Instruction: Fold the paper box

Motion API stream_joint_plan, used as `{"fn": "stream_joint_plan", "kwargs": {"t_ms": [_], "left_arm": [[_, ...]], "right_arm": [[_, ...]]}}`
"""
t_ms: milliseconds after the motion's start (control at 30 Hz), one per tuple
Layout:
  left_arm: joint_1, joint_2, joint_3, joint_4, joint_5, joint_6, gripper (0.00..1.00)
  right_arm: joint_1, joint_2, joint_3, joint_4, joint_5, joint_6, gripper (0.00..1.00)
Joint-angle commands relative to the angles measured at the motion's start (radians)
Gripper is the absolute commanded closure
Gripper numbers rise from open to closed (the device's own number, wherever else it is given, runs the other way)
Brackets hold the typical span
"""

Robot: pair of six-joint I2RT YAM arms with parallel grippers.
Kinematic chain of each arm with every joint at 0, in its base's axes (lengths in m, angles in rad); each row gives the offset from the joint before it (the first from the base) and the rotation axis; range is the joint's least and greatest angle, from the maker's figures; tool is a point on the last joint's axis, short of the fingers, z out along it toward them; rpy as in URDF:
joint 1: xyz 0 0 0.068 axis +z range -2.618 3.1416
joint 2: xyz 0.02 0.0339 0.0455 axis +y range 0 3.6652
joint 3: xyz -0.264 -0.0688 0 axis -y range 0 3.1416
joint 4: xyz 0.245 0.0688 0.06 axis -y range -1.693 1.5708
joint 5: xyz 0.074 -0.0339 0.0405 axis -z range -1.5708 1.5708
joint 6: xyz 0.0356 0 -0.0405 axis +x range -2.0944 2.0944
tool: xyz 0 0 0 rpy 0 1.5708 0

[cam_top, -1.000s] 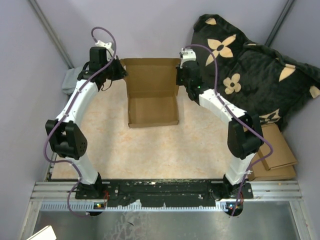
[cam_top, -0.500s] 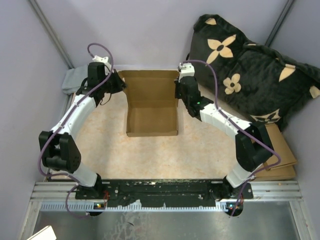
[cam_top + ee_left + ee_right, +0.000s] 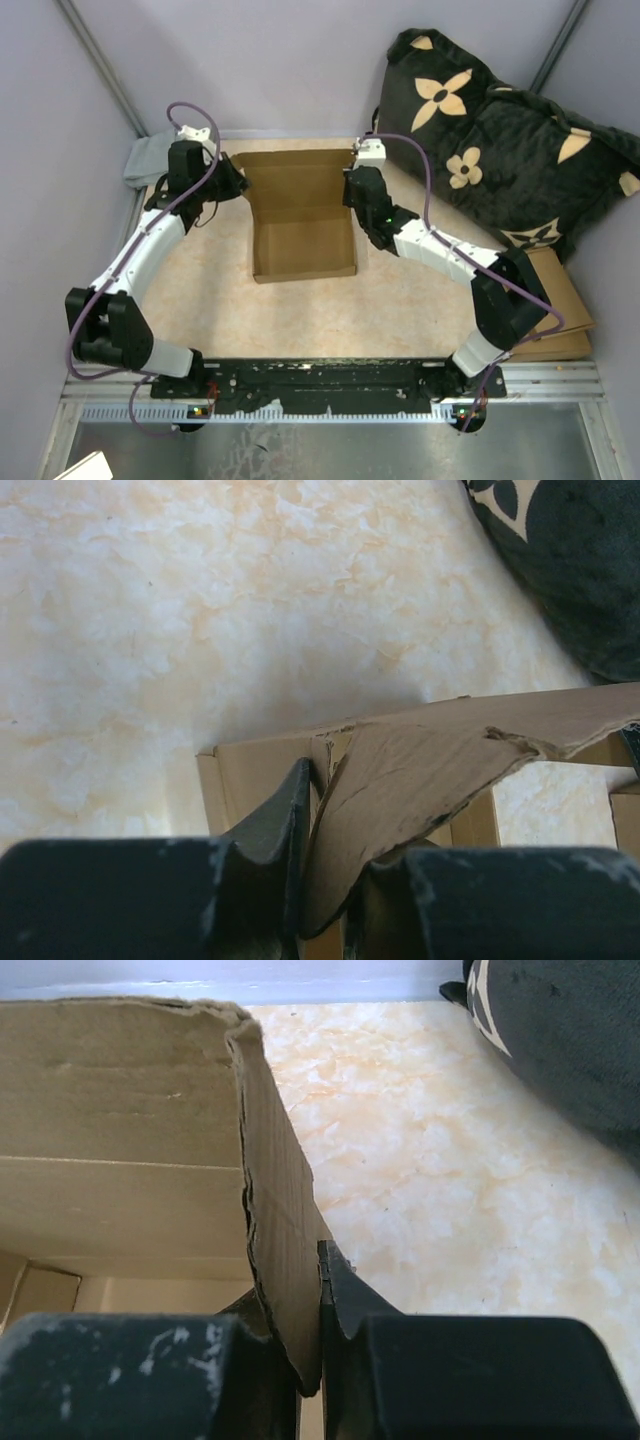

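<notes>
The paper box (image 3: 300, 215) is a brown cardboard mailer, part-folded, open side up, with its lid panel standing at the far end. My left gripper (image 3: 232, 180) is shut on the lid's left side flap (image 3: 410, 780). My right gripper (image 3: 352, 192) is shut on the lid's right side flap (image 3: 280, 1250). In both wrist views the cardboard sits pinched between the dark fingers. The box's near wall and tray show in the top view between the two arms.
A black cushion with tan flowers (image 3: 490, 130) leans at the back right. Stacked thicker cardboard pieces (image 3: 550, 310) lie at the right edge. A grey cloth (image 3: 145, 158) sits at the back left corner. Walls close in on three sides.
Both grippers have drawn nearer with the box in them, and the box has slid towards the arm bases. The lid panel has tipped forward. Both arms' elbows have dropped lower.
</notes>
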Motion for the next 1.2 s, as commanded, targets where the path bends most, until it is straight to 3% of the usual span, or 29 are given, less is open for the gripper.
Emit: {"fn": "stream_joint_plan", "kwargs": {"t_ms": [0, 333, 433, 567, 667, 933, 1167], "left_arm": [[-0.021, -0.066, -0.045, 0.038, 0.067, -0.030, 0.81], [-0.025, -0.168, -0.138, 0.010, 0.033, 0.035, 0.81], [-0.026, -0.216, -0.178, 0.006, 0.008, 0.063, 0.80], [-0.027, -0.272, -0.229, -0.006, -0.032, 0.088, 0.80], [-0.028, -0.290, -0.252, -0.032, -0.041, 0.089, 0.80], [-0.035, -0.356, -0.319, -0.017, -0.102, 0.053, 0.83], [-0.037, -0.386, -0.304, 0.022, -0.123, 0.069, 0.85]], "right_arm": [[0.064, -0.041, -0.007, -0.014, -0.011, 0.108, 0.93], [0.086, -0.116, -0.089, -0.101, -0.001, 0.145, 0.89], [0.086, -0.155, -0.107, -0.151, -0.011, 0.142, 0.81], [0.087, -0.232, -0.134, -0.234, -0.088, 0.094, 0.58], [0.087, -0.323, -0.191, -0.287, -0.122, 0.085, 0.51], [0.087, -0.593, -0.370, -0.351, -0.118, 0.090, 0.46], [0.087, -0.595, -0.329, -0.352, -0.070, -0.005, 0.43]]}}
